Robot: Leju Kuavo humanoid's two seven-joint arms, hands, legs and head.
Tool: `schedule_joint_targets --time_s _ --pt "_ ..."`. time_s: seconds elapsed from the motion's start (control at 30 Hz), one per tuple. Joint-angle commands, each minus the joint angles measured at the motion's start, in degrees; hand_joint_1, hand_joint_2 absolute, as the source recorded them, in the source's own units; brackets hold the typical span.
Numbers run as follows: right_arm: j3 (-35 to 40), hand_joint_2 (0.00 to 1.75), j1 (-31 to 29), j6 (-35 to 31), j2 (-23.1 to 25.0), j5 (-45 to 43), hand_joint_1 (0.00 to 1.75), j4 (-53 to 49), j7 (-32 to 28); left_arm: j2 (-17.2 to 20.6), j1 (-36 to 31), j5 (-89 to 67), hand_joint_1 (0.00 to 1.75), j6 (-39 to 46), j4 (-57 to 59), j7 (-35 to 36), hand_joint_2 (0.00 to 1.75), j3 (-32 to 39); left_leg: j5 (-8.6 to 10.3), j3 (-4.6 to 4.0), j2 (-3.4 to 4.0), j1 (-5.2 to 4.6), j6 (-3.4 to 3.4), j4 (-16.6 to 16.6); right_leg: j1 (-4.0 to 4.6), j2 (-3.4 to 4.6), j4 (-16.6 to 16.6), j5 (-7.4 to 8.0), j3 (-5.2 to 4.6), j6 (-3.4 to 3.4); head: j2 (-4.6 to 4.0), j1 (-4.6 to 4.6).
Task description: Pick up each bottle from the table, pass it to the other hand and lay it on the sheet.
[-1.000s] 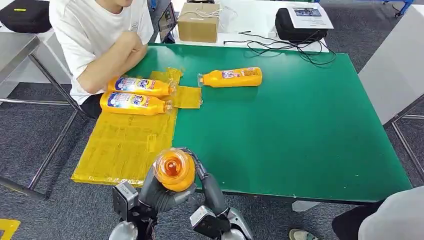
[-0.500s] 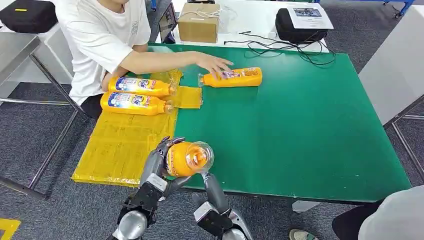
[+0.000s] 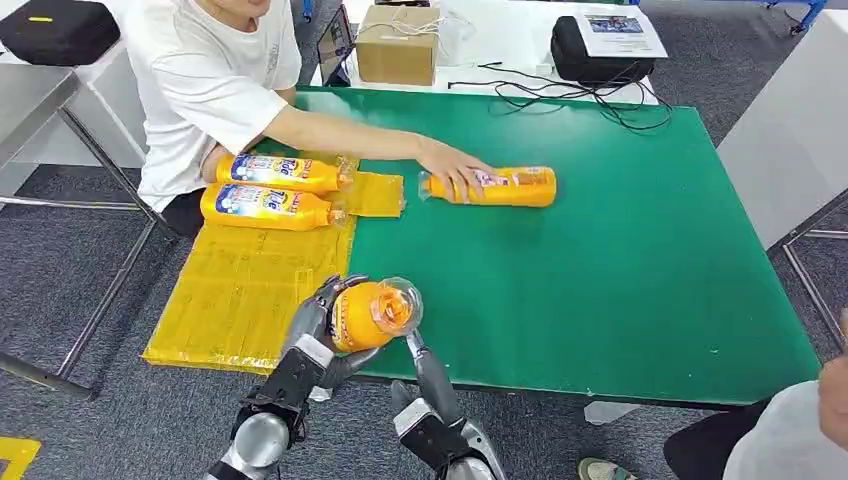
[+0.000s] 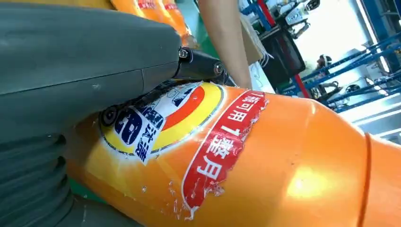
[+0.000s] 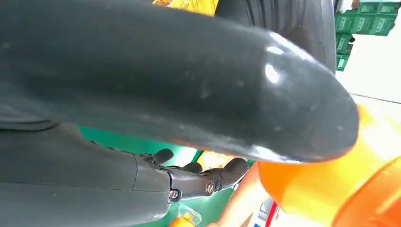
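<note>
The risk here is a fumbled handover: the orange bottle (image 3: 372, 314) is smooth and rounded, hanging above the near edge of the green worktop (image 3: 600, 270), and could slip to the floor before reaching the yellow sheet (image 3: 245, 290). The left hand (image 3: 318, 325) wraps its fingers round the bottle's body, holding it. The right hand (image 3: 425, 375) touches it from below; whether it grips, I cannot tell.
</note>
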Motion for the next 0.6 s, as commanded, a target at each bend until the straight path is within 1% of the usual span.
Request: schedule_joint_targets --time_s 0.03,0.07,0.27,0.33,0.37,0.4,0.47,0.5,0.6 --pt "-3.46 0.0 -0.68 1.11 -0.08 -1.6 0.0 1.88 -0.09 2.37 -7.65 -20.08 1.75 13.79 10.03 5.62 1.75 -0.99 -0.03 0.22 -0.17 0.09 -0.1 -0.05 0.07 -0.03 -0.07 -0.06 0.26 -0.11 0.0 0.0" --pt "-3.9 0.0 -0.68 1.1 0.07 -1.57 0.0 2.22 -0.09 2.64 -9.19 -25.31 1.75 16.94 12.83 7.92 1.75 -0.5 0.02 0.16 -0.19 0.04 -0.07 -0.07 0.03 -0.08 -0.05 -0.04 0.2 -0.08 0.0 0.0" --pt "-6.02 0.0 -0.04 1.51 0.63 -2.21 0.0 2.73 -0.09 2.39 -13.85 -27.22 1.75 19.03 18.82 9.56 1.75 4.69 -0.03 0.29 -0.13 0.12 -0.13 -0.05 0.1 0.02 -0.07 -0.05 0.34 -0.13 0.0 0.0" --pt "-6.99 0.0 0.13 1.93 0.97 -2.51 0.0 3.17 -0.09 2.96 -15.84 -31.91 1.75 21.11 21.35 12.6 1.75 5.96 0.02 0.16 -0.1 0.07 -0.08 -0.05 0.06 0.0 -0.05 -0.01 0.19 -0.08 0.0 -0.02" --pt "-7.64 0.0 0.23 1.87 1.19 -2.55 0.0 3.46 -0.09 3.16 -17.0 -34.1 1.75 21.28 23.16 14.4 1.75 6.65 -0.04 0.3 -0.14 0.12 -0.13 -0.05 0.1 0.02 -0.07 -0.06 0.34 -0.13 0.0 0.0" --pt "-8.59 0.0 0.56 2.04 1.67 -2.46 0.0 3.97 -0.09 3.48 -18.33 -37.54 1.75 21.13 25.05 15.81 1.75 7.32 -0.01 0.25 -0.17 0.11 -0.11 -0.04 0.09 -0.03 -0.06 -0.05 0.3 -0.11 0.0 -0.02" --pt "-10.07 0.0 0.7 1.92 2.1 -2.9 0.0 4.74 -0.09 3.53 -19.55 -37.33 1.75 19.36 26.42 16.03 1.75 8.66 0.03 0.14 -0.1 0.06 -0.07 -0.04 0.05 -0.02 -0.03 -0.01 0.16 -0.07 0.0 0.0" --pt "-10.82 0.0 0.55 1.99 2.33 -3.18 0.0 5.28 -0.09 3.64 -20.18 -37.92 1.75 19.3 27.2 16.67 1.75 9.18 -0.02 0.25 -0.11 0.13 -0.13 -0.03 0.11 0.02 -0.04 -0.03 0.28 -0.12 0.0 -0.02" --pt "-10.82 0.0 0.55 1.99 2.33 -3.18 0.0 5.28 -0.09 3.64 -20.18 -37.92 1.75 19.3 27.2 16.67 1.75 9.18 0.03 0.12 -0.07 0.04 -0.07 -0.04 0.03 0.01 -0.02 0.0 0.13 -0.06 0.0 -0.02"
